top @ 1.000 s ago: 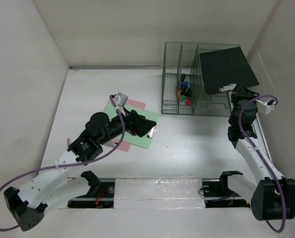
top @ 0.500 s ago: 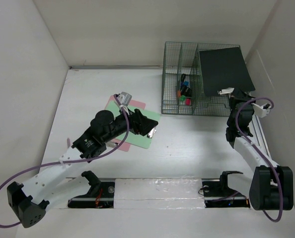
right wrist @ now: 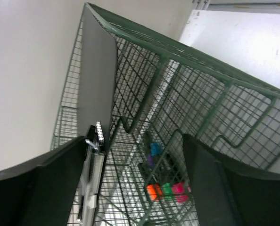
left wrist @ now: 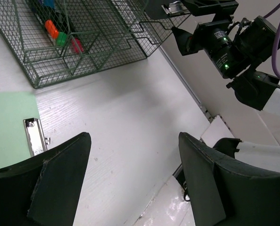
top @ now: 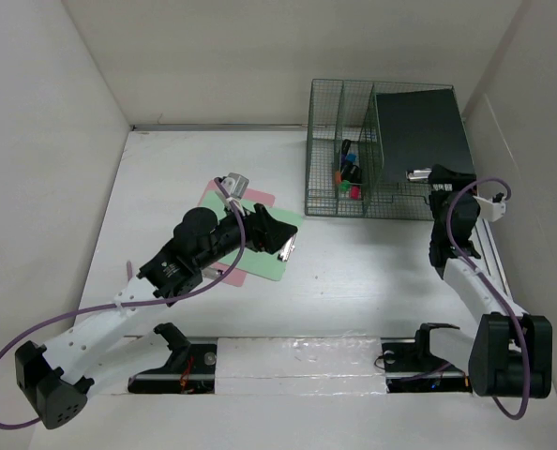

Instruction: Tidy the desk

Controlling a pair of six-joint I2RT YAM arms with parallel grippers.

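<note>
The white desk carries a green wire rack at the back right. A black clipboard stands in the rack's right compartment, its silver clip beside my right gripper's left finger. My right gripper is open at the rack's front, with nothing between its fingers. A green clipboard lies on the desk at the left over a pink sheet. My left gripper hovers open above the green clipboard's clip end and is empty.
Orange, green and pink markers lie in the rack's low front tray. White walls close in the desk on the left, back and right. The arm bases and a taped rail run along the near edge.
My right gripper has opened and let go of the black clipboard, which now stands straighter in the rack. My left arm has shifted slightly right, still open.
</note>
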